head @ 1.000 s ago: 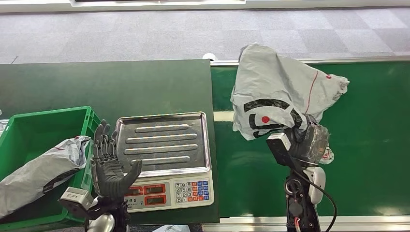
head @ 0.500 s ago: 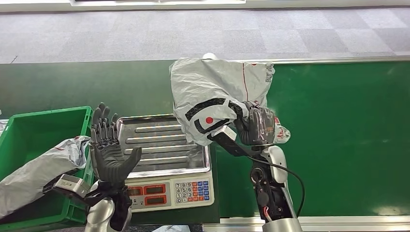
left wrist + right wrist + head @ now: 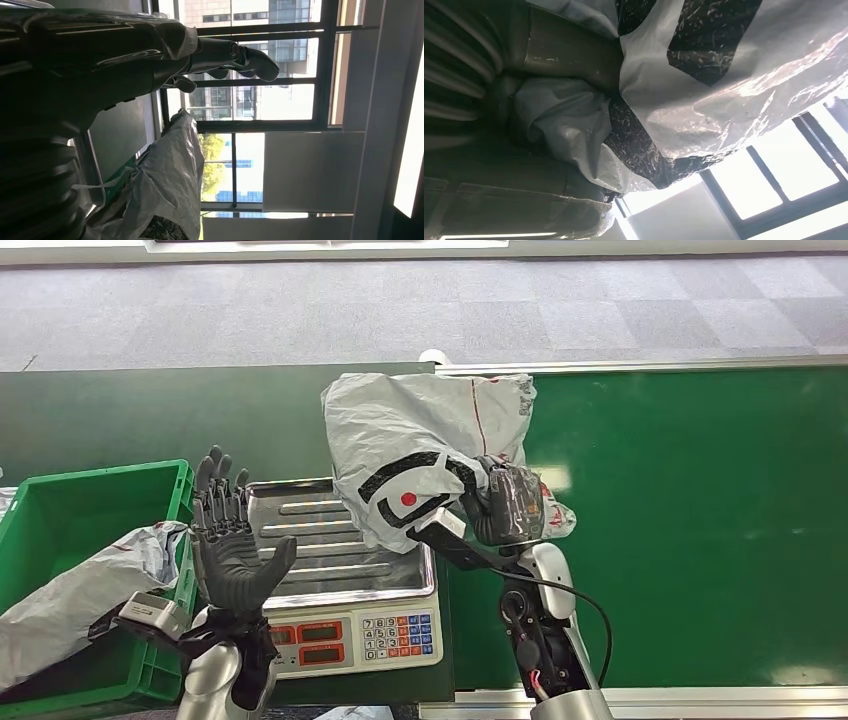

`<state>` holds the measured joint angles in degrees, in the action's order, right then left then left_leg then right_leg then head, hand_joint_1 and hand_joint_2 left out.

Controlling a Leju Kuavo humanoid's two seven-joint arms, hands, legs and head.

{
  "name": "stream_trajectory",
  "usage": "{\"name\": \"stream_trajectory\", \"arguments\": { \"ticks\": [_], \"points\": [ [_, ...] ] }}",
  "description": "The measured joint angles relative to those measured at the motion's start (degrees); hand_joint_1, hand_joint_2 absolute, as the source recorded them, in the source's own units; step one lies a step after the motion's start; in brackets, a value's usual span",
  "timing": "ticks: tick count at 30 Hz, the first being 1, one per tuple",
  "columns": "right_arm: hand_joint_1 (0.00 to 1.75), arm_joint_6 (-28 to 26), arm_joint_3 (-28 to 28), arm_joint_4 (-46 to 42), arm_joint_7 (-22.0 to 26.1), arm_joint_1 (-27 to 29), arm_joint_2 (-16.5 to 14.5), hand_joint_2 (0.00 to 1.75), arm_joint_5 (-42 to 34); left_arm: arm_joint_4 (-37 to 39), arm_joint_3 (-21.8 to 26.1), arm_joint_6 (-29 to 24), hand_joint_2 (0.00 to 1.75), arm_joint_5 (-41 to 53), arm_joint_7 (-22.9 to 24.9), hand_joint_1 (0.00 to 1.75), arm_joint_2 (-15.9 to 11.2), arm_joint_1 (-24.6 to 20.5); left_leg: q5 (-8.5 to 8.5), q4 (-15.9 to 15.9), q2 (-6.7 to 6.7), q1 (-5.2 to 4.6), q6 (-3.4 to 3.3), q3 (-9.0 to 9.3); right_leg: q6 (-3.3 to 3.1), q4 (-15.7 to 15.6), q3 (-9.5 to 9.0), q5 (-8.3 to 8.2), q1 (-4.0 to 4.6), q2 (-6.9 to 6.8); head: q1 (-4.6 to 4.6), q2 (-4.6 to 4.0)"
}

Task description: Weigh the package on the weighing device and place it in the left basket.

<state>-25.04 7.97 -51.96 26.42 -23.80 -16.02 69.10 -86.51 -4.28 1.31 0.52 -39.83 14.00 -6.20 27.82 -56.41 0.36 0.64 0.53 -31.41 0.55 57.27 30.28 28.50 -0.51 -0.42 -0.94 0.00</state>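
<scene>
A grey plastic package (image 3: 420, 445) with black marks and a red dot hangs in the air over the right part of the scale's steel pan (image 3: 310, 540). My right hand (image 3: 510, 505) grips its lower right corner. In the right wrist view the package (image 3: 724, 85) lies crumpled against the hand. The scale (image 3: 345, 630) shows red displays and a keypad at its front. My left hand (image 3: 232, 550) stands upright with fingers spread, empty, at the scale's left edge, between the pan and the green basket (image 3: 60, 510). In the left wrist view the package (image 3: 170, 175) shows beyond the spread fingers (image 3: 240, 55).
The green basket at the left holds another grey package (image 3: 80, 595). A green conveyor belt (image 3: 700, 520) runs to the right of the dark table (image 3: 150, 420), with a metal rail (image 3: 650, 365) along its far side. Grey carpet lies beyond.
My right hand has carried the package leftward from over the belt to above the scale pan. My left hand has risen slightly and stays open.
</scene>
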Motion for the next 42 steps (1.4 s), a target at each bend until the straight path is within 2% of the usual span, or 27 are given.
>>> {"name": "stream_trajectory", "arguments": {
  "ticks": [7,11,42],
  "points": [
    [1.71,0.4,2.4,2.2,1.2,-0.2,-1.2,1.75,-0.1,1.4,-0.2,0.2,1.75,-0.4,0.0,0.0,0.0,-0.6,0.0,0.0,-0.01,0.0,0.0,-0.02,0.0,0.0,0.0,0.0,0.0,0.0,0.0,0.0],
    [0.01,0.5,3.0,3.9,1.9,-0.8,-1.3,1.75,-1.0,1.6,-0.1,0.2,1.75,-0.5,0.0,0.0,-0.1,-0.6,0.0,0.0,-0.01,0.0,0.0,-0.03,0.0,0.0,0.0,0.0,0.0,0.0,0.01,0.0],
    [0.0,-0.1,4.7,8.0,6.3,-2.7,-1.7,1.75,-7.4,1.8,0.1,0.0,1.75,-0.5,0.0,0.0,-0.4,0.5,0.0,0.0,-0.02,0.0,0.0,-0.03,0.0,0.0,0.0,0.0,0.0,0.0,0.0,0.0]
  ]
}}
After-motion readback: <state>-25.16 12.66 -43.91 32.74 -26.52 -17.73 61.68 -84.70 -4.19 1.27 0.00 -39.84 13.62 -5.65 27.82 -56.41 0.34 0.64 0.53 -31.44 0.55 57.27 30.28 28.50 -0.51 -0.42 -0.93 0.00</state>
